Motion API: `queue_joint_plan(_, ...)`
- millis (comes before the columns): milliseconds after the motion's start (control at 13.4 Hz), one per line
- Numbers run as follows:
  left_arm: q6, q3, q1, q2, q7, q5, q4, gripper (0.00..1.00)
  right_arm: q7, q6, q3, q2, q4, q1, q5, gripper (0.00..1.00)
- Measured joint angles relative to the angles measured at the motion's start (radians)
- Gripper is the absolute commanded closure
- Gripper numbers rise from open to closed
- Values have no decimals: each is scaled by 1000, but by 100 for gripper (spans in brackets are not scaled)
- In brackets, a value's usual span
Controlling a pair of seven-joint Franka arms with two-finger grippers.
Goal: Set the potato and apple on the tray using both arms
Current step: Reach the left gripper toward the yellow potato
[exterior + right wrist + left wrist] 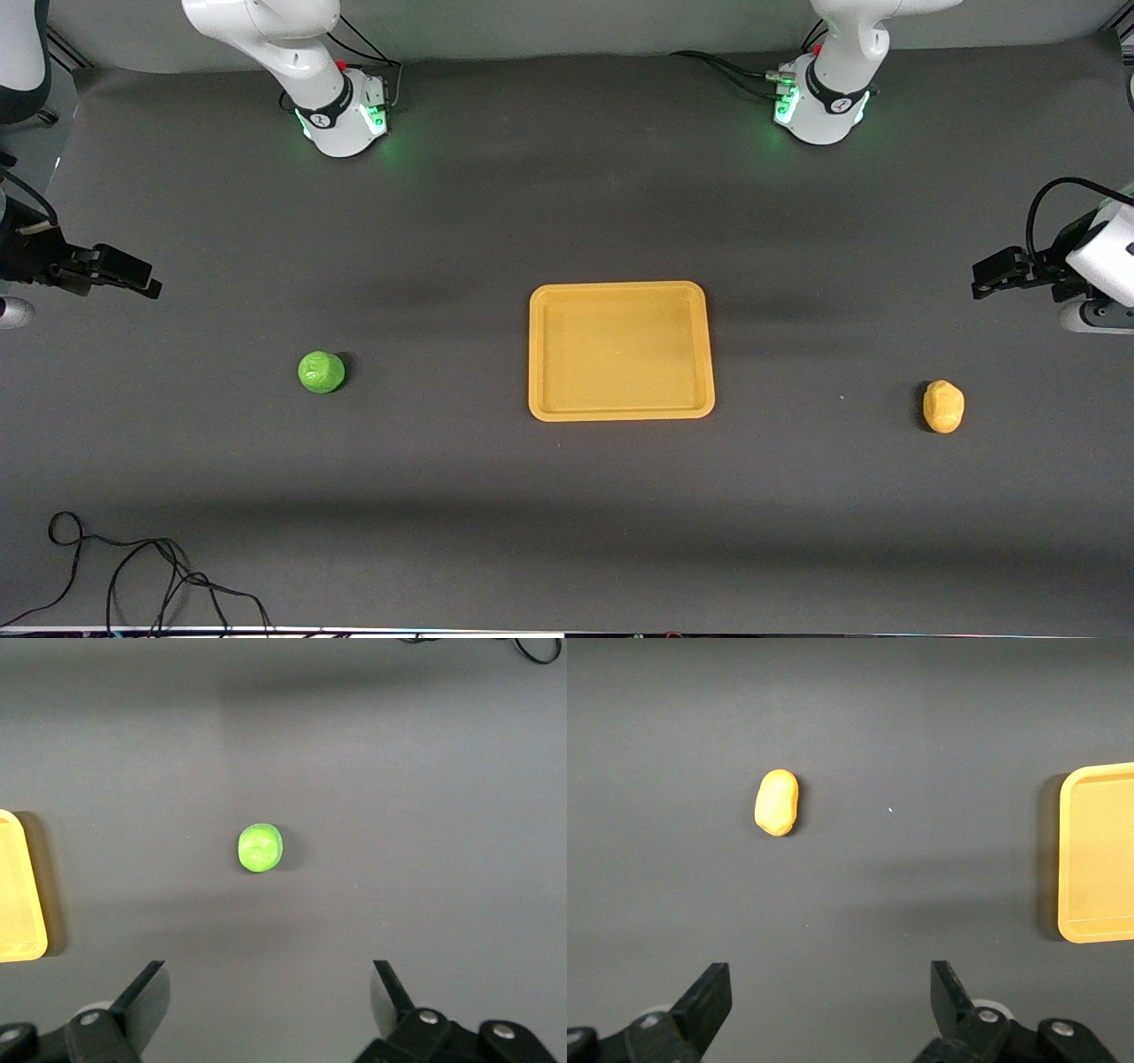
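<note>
The yellow-orange tray (pixel 620 409) lies empty in the middle of the dark table. The green apple (pixel 321 371) sits on the table toward the right arm's end, apart from the tray. The yellow-orange potato (pixel 943 407) sits toward the left arm's end. My right gripper (pixel 146 282) is open and empty, up over the table's right-arm end; its wrist view shows the apple (pixel 261 848) and the tray's edge (pixel 22 943). My left gripper (pixel 983 279) is open and empty over the left-arm end; its wrist view shows the potato (pixel 777 803) and the tray (pixel 1067 859).
A loose black cable (pixel 133 567) lies on the table near the front camera at the right arm's end. The two arm bases (pixel 345 120) (pixel 819 111) stand at the table's edge farthest from the front camera.
</note>
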Motion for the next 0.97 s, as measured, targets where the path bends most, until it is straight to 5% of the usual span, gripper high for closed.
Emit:
queue_joint_plan(372, 5, 1, 6, 3, 0, 2, -8, 0, 0, 0, -1, 0, 1, -1, 0, 0)
queue_joint_plan(669, 182, 2, 80, 20, 101, 6, -150, 0, 0, 0, -1, 0, 2, -1, 0, 0)
queue_joint_plan(967, 346, 3, 145, 211, 246, 6, -155, 0, 0, 0, -1, 0, 5, -1, 1, 0)
